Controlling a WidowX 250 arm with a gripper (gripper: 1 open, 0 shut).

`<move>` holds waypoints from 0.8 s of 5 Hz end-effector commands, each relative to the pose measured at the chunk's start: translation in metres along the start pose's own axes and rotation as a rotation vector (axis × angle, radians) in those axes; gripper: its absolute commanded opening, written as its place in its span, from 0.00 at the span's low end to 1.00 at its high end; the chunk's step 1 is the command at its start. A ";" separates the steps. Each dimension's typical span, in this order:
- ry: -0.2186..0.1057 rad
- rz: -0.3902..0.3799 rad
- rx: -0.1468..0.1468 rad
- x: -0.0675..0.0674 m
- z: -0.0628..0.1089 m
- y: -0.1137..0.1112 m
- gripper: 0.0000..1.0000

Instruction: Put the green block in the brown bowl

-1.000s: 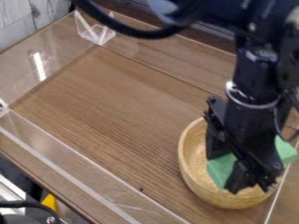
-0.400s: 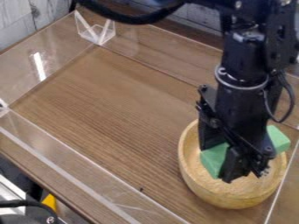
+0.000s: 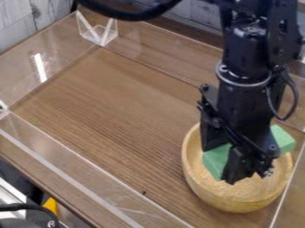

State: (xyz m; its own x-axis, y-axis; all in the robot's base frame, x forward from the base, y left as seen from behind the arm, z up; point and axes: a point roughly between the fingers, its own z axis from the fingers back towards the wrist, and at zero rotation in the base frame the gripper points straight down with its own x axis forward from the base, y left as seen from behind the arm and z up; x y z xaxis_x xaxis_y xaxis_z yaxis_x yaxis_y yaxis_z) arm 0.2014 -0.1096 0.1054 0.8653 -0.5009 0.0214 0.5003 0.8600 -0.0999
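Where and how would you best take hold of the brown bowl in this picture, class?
Best, I think, is the rim of the brown bowl on its near left side, which shows free. Come from above, one finger inside and one outside the wall: it is wide, round and open-topped, while the gripper and green block crowd its far side.

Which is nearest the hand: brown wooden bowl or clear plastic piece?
The brown wooden bowl. It's the round, light tan one directly beneath the hand; the clear plastic piece stands well away, near the table's far-left corner.
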 end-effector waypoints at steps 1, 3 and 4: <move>-0.067 -0.003 0.000 0.010 0.017 0.002 0.00; -0.067 0.007 -0.007 0.010 0.018 0.003 0.00; -0.068 0.010 -0.004 0.012 0.016 0.005 0.00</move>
State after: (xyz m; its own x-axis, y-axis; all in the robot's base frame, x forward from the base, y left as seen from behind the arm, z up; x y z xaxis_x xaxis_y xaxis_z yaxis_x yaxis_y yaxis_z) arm 0.2063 -0.1083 0.1092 0.8689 -0.4937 0.0367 0.4945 0.8623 -0.1093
